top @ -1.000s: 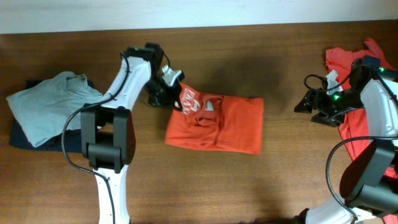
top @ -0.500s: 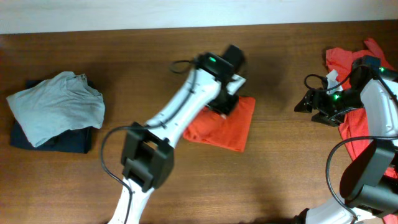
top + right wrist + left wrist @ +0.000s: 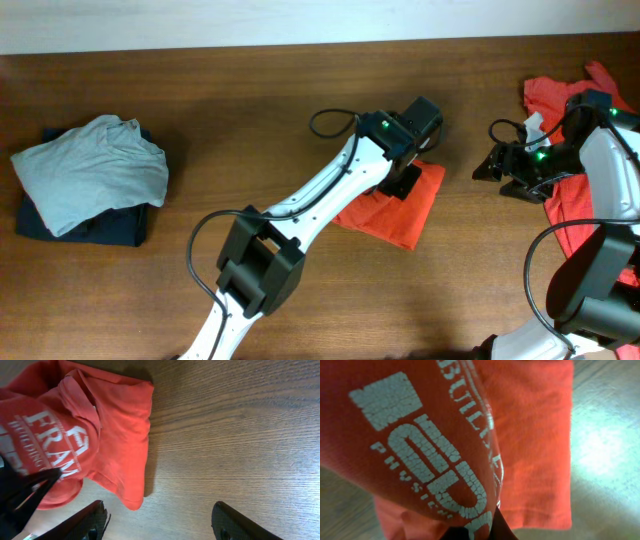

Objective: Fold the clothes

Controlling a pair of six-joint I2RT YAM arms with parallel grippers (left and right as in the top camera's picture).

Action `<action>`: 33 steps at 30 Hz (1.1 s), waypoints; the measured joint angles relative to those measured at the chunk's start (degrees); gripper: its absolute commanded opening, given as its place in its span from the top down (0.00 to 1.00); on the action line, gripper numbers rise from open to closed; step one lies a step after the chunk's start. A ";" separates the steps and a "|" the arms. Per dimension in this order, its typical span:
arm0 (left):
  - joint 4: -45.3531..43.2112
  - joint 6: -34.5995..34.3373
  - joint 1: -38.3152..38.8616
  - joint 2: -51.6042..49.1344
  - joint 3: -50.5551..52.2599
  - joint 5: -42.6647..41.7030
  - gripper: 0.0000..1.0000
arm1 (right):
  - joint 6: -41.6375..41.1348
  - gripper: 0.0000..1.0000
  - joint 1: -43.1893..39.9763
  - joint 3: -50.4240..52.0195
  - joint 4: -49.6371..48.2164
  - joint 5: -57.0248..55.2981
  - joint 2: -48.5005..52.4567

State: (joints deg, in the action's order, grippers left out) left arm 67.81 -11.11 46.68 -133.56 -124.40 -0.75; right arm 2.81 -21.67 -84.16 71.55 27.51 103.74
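The left fingers (image 3: 405,182) are closed on a fold of the orange-red T-shirt (image 3: 392,212). The shirt lies on the bench (image 3: 250,100) right of the middle, about midway between the far and near edges. In the left wrist view the pinched cloth, white lettering outward, hangs over a flat layer of the same shirt beneath. This looks like the middle of 1 fold, with an upper layer lifted and being carried over the lower one toward the right edge. The next move calls for lowering the held layer so its hem lines up with the layer under it. The pinch should then be released without dragging the cloth, and any ridge pressed flat. The right fingers (image 3: 492,168) stand wide apart with nothing between them. They hover over bare wood near the right edge, just beside the pile of orange-red shirts (image 3: 548,98) waiting there. Only a narrow strip of bare wood separates them from the shirt, so a long pull to the right risks crowding that arm. There is more room toward the near edge. The left arm (image 3: 320,195) stretches diagonally across the middle of the bench. At the left edge, well apart, a grey garment (image 3: 90,170) sits on a dark garment (image 3: 120,228).
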 measured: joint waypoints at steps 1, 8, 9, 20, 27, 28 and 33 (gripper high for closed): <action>-0.24 -0.55 0.09 -0.26 0.00 0.09 0.87 | -0.02 0.27 0.00 0.00 0.00 0.00 0.00; -5.14 -6.16 1.62 -0.94 0.00 -2.84 0.63 | -0.04 0.27 0.00 0.00 0.04 0.02 0.00; -6.10 -6.54 1.92 -0.94 0.00 -4.02 0.63 | -0.04 0.27 0.00 0.00 0.04 0.02 0.00; -5.79 -4.07 5.11 -0.94 -0.57 -7.89 0.61 | -0.02 0.27 0.00 0.00 0.52 0.20 0.00; 13.00 -1.31 -2.95 -1.18 -20.50 0.61 0.40 | -0.57 0.27 2.67 0.02 3.32 0.81 0.00; 14.56 -0.52 -5.22 -1.07 -23.34 1.97 0.37 | -0.81 0.27 3.56 0.02 3.85 0.94 0.00; 17.68 3.13 -15.96 -1.03 -29.70 4.26 0.33 | -4.44 0.24 12.63 0.28 4.96 1.16 0.00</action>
State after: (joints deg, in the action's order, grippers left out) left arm 85.49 -7.99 30.72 -134.58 -154.10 3.51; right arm -1.63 -9.04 -83.88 76.51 28.67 103.74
